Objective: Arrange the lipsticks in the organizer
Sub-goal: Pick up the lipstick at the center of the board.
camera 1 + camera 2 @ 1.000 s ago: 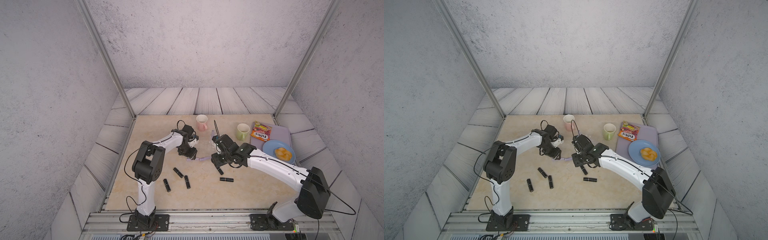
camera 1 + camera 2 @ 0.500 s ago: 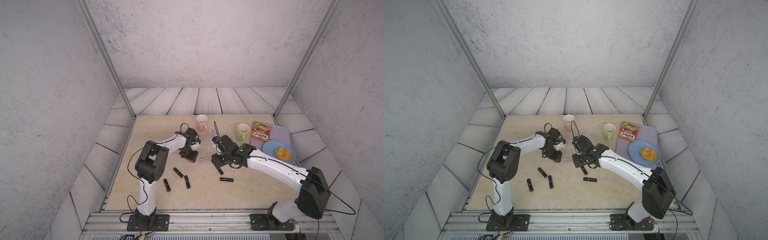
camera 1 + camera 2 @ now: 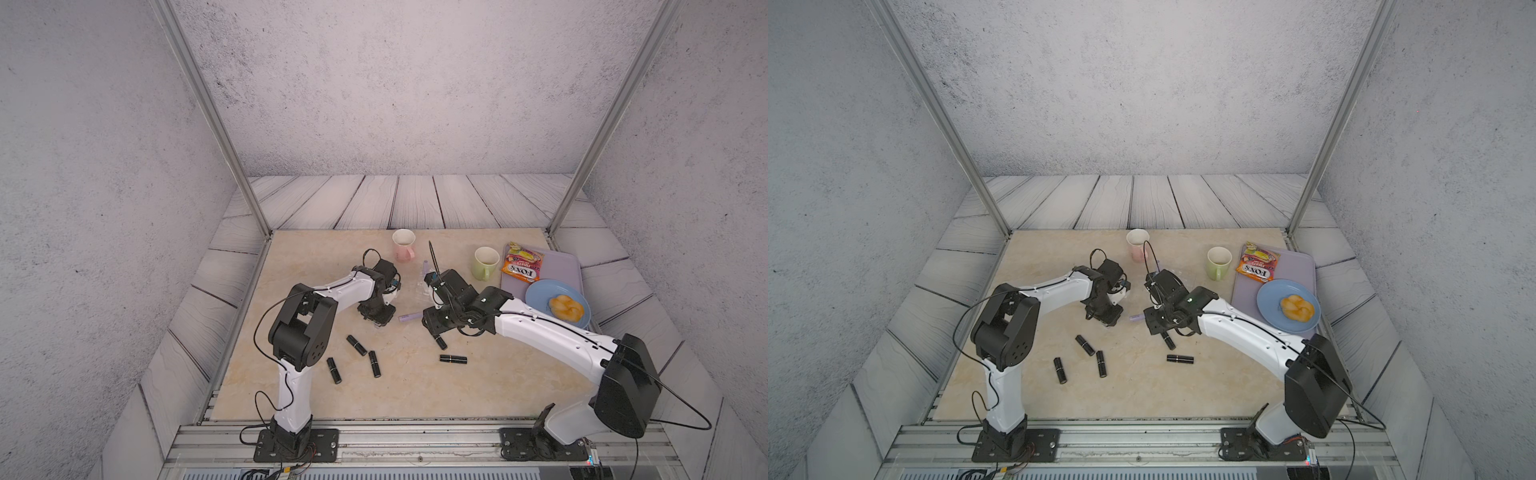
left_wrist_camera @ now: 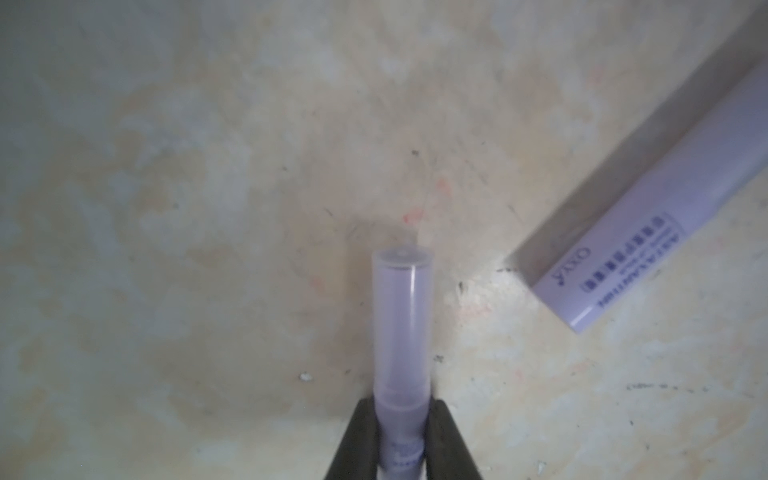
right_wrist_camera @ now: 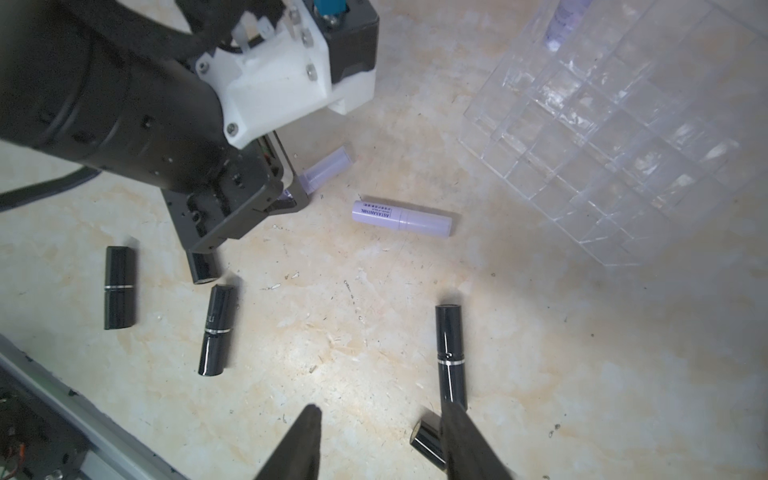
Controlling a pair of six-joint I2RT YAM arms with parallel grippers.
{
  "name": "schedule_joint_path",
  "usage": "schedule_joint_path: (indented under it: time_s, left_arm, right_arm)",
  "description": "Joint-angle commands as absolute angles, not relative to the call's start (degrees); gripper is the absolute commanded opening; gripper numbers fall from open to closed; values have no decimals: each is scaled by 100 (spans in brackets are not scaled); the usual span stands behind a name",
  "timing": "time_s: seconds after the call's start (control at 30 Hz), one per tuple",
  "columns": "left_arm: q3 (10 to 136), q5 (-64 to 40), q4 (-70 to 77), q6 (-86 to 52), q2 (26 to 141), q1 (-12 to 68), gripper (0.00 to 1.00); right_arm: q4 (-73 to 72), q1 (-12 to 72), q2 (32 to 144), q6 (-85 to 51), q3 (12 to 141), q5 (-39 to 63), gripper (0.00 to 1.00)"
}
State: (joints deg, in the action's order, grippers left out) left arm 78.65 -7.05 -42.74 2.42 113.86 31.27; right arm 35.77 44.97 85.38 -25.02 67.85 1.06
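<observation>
In the left wrist view my left gripper (image 4: 401,440) is shut on a pale lilac lipstick (image 4: 401,332) that lies on the table. A second lilac lipstick (image 4: 648,216) lies free close by, between the two grippers (image 3: 409,318). In the right wrist view my right gripper (image 5: 382,411) hangs open above the table, one finger (image 5: 461,436) beside a black lipstick (image 5: 428,442). Several black lipsticks lie around, one (image 5: 451,357) just ahead of it. The clear organizer (image 5: 615,137) stands beyond, with one lilac lipstick (image 5: 561,20) upright in a far cell.
A pink mug (image 3: 403,245) and a green mug (image 3: 485,262) stand at the back. At the right a lilac tray (image 3: 557,270) carries a candy bag (image 3: 521,268) and a blue plate (image 3: 540,297) with bread. Three black lipsticks (image 3: 356,345) lie near the left arm.
My left gripper has come down to the table and closed on the lilac lipstick. The right arm has barely moved.
</observation>
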Motion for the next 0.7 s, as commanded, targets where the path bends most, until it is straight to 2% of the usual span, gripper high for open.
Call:
schedule_joint_path:
  time_s: [0.0,0.13,0.33,0.5,0.67]
  left_arm:
    - [7766,-675,-4576,158,10732,3146,6]
    - [7349,-849,-3948,-78,9603,3151,6]
    - [5843,-2118,-1532,-922,7633,3298,6]
    - [5442,-1998,-962,-953,7015,3728,5]
    - [5396,-1976,-890,-932,6902,3984,5]
  right_arm:
    - [3565,4174,8233,-2910,6923,692,50]
    - [3462,3763,8036,-3506,6945,1476,52]
    - [3015,3462,7693,-4420,7086,2369,62]
    - [2564,3458,7613,-4907,7196,2899,65]
    - [2697,3500,7825,-4946,7475,3137,60]
